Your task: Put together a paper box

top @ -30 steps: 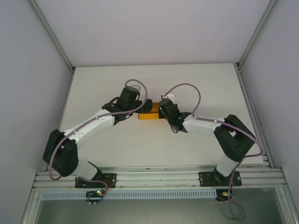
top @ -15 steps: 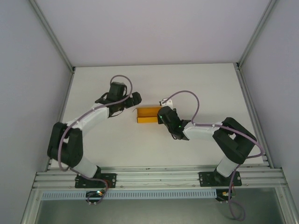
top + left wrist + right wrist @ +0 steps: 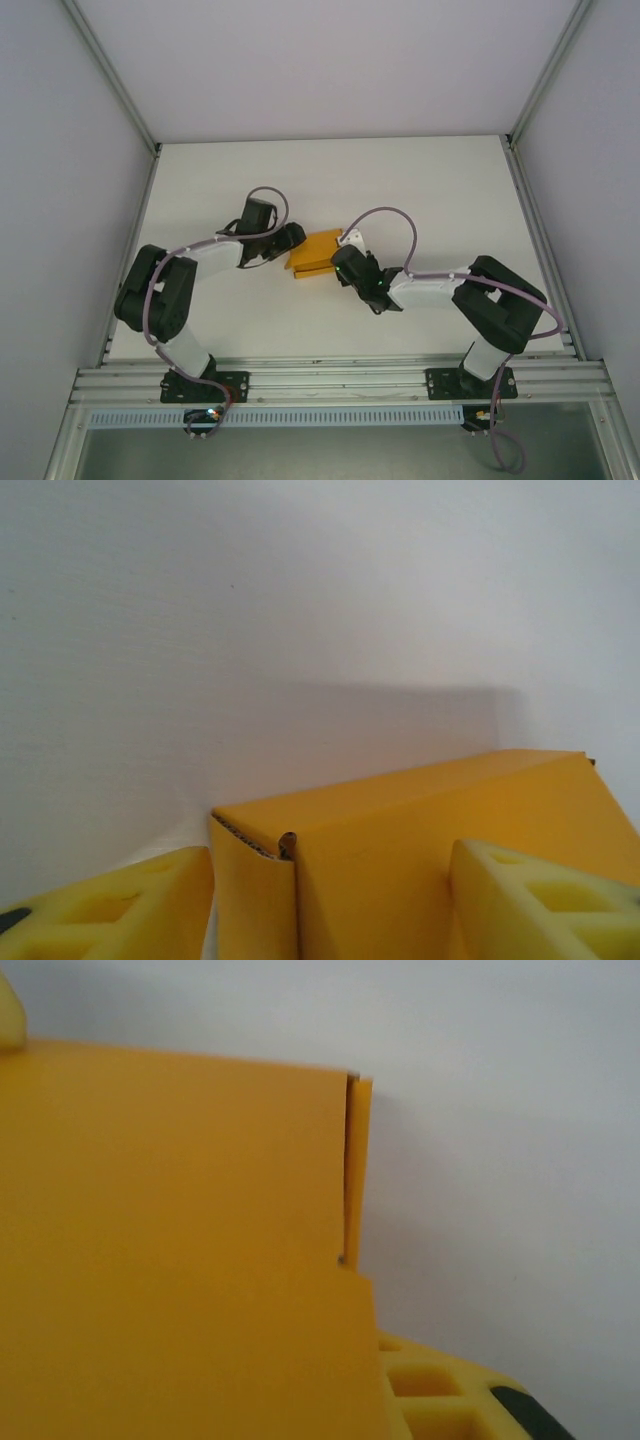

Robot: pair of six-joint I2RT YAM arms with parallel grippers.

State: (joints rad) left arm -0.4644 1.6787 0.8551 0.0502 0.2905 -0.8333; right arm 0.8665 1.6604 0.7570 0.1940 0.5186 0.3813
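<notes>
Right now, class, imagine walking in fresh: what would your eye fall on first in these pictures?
The bright orange folded card box mid-table, vivid against the white table top. Both arms curve in on it: the left arm's yellow fingers sit spread either side of one end, and the right arm's fingers appear to grip the other.

I've folded the left arm in, and the left gripper (image 3: 291, 240) is back beside the paper box (image 3: 315, 250) — the box has swung askew, the right gripper (image 3: 345, 265) drawing nearer with it.
</notes>
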